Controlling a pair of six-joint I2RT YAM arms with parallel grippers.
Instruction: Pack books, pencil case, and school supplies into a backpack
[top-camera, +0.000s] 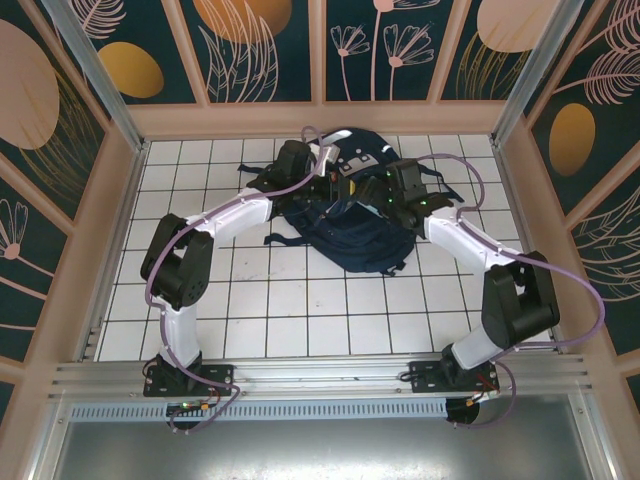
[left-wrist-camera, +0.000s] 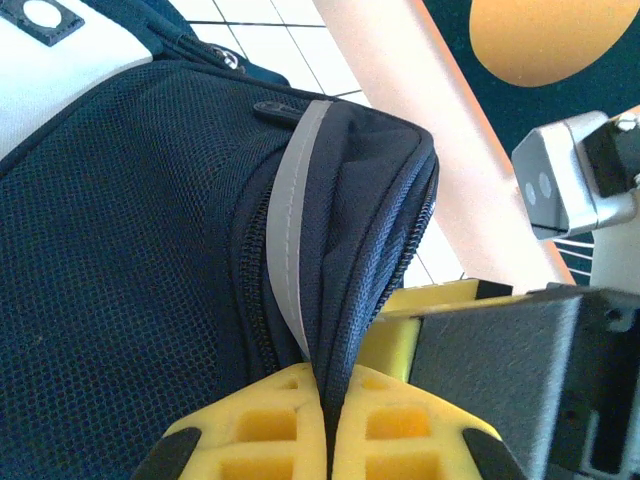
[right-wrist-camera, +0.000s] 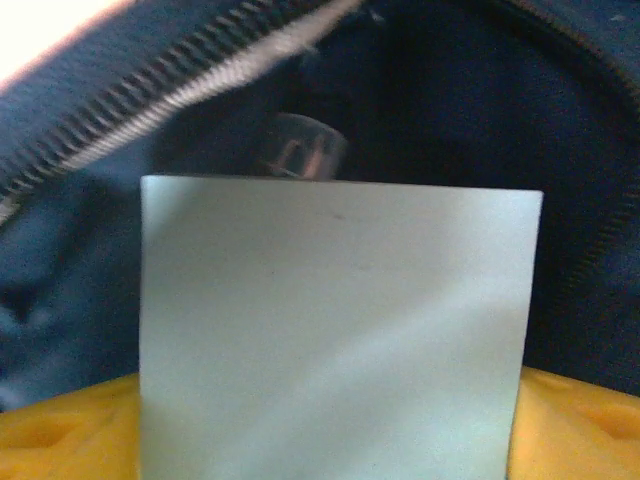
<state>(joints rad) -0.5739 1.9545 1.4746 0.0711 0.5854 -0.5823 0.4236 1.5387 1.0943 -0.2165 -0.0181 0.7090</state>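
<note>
Left end effector (left-wrist-camera: 328, 440) pressed together on the backpack (left-wrist-camera: 130, 300) rim, holding the mouth open. Right end effector (right-wrist-camera: 330, 445) flanking the light-teal pad (right-wrist-camera: 335, 320) inside that mouth; gripped or loosed, impossible to tell. Small clear tube (right-wrist-camera: 298, 148) beyond. Backpack near the worktop (top-camera: 300, 310) far edge, midway. Best released low, then drawn straight out, clear of the zip.

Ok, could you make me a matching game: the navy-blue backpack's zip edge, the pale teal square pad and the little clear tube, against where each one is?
Things:
1. navy-blue fabric backpack's zip edge
2. light-teal square pad
3. small clear plastic tube

Places:
A. inside the open bag, behind the pad
B. pinched between the left jaws
C. between the right jaws, at the bag's mouth

Pairs: 1-B, 2-C, 3-A
</note>
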